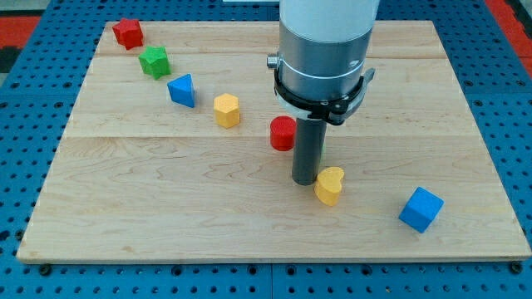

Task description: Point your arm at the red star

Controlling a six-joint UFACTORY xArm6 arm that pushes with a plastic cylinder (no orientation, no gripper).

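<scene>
1. Across the wooden board (150, 216), blocks lay scattered.
2. At centre stood my tip (304, 182), a bare rod grasping nothing, touching the yellow heart (330, 185) and just below the red cylinder (283, 133).
3. Far off at the view's top left sat the red star (128, 32).
4. A straight run there risked shoving the yellow hexagon (226, 110), blue triangle (181, 90) or green star (155, 61).

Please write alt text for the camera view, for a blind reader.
My tip rests mid-board between a red cylinder and a yellow heart, far from the red star at top left.
</scene>
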